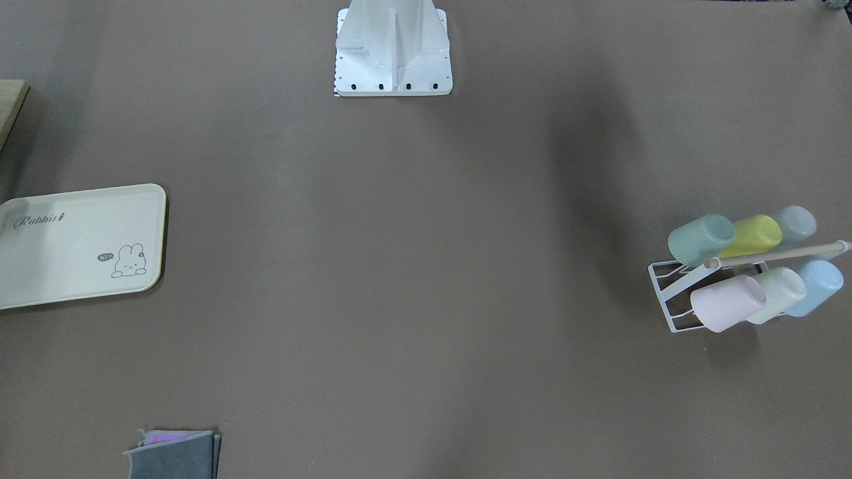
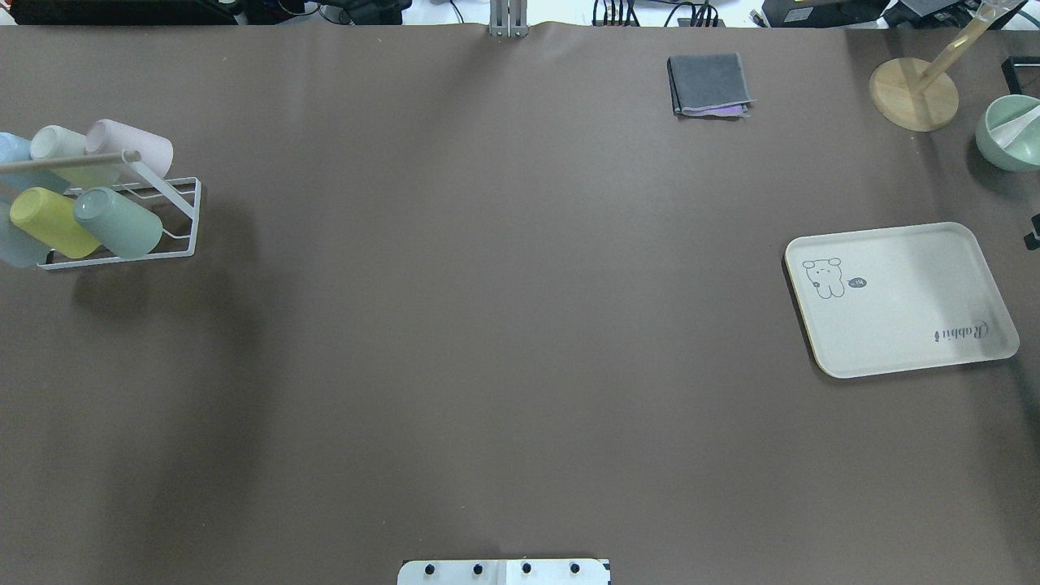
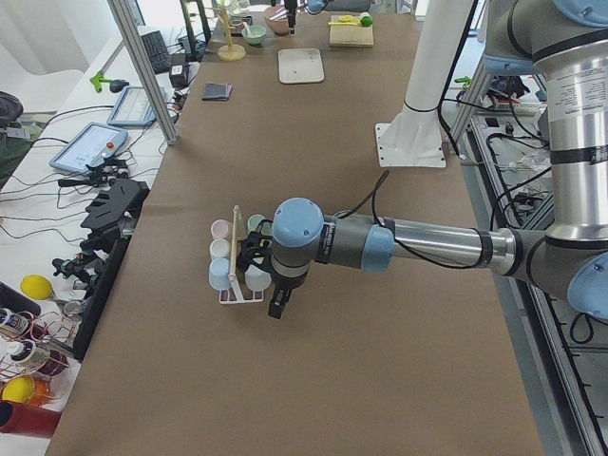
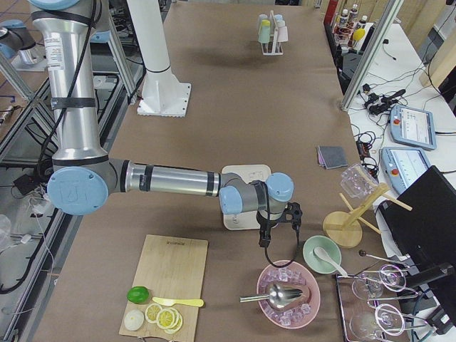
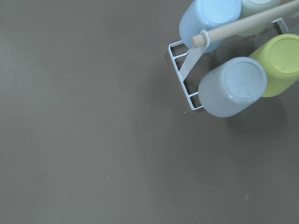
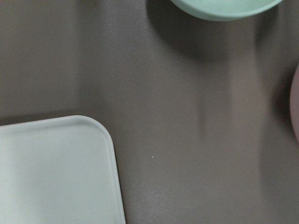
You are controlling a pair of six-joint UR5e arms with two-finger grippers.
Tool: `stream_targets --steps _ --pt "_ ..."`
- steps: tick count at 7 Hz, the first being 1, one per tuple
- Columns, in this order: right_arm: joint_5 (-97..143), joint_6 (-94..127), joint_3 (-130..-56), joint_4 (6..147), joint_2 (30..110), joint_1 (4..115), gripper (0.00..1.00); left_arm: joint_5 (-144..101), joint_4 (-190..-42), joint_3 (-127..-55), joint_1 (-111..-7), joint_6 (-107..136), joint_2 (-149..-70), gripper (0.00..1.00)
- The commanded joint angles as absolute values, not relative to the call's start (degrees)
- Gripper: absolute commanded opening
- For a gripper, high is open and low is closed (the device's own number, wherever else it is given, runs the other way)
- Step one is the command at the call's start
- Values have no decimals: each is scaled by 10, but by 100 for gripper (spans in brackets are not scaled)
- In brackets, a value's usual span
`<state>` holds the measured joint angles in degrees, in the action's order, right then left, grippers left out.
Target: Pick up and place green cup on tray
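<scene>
The green cup [image 1: 700, 238] lies tilted on a white wire rack [image 1: 659, 293] with a wooden handle, at the table's left end; it also shows in the overhead view [image 2: 118, 221]. The cream tray [image 1: 80, 246] with "Rabbit" script and a bunny is bare at the opposite end [image 2: 902, 301]; one of its corners shows in the right wrist view [image 6: 51, 172]. My left gripper [image 3: 276, 306] hovers by the rack. My right gripper [image 4: 266, 239] hangs just beyond the tray. Both show only in the side views, and both are open.
The rack also holds yellow [image 2: 53, 221], pink [image 2: 130, 146], whitish-green [image 2: 57, 142], blue and grey-blue [image 5: 232, 86] cups. A folded grey cloth [image 2: 708, 85], a wooden stand [image 2: 914, 93] and a mint bowl [image 2: 1011, 132] lie at the far side. A pink ice bowl [image 4: 288, 293] and cutting board [image 4: 169, 281] lie past the tray.
</scene>
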<state>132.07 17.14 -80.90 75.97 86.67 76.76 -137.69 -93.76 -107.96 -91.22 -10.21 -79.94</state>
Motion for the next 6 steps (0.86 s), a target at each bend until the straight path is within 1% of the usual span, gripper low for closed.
stream_targets --steps 1,3,4,5,6 --pt "1318 226 -797 748 859 710 100 -1339 -937 -1130 -865 -102 -805 98" --pt "1322 233 -736 664 852 703 100 -1312 -936 -1169 -824 -102 -806 98" --pt "1332 235 -732 660 853 703 100 -1279 -936 -1190 -805 -103 -806 98" --pt "1346 235 -728 660 856 703 98 -1241 -936 -1205 -767 -103 -807 98" --pt "1347 236 -729 660 855 703 81 -1204 -936 -1217 -739 -104 -807 98"
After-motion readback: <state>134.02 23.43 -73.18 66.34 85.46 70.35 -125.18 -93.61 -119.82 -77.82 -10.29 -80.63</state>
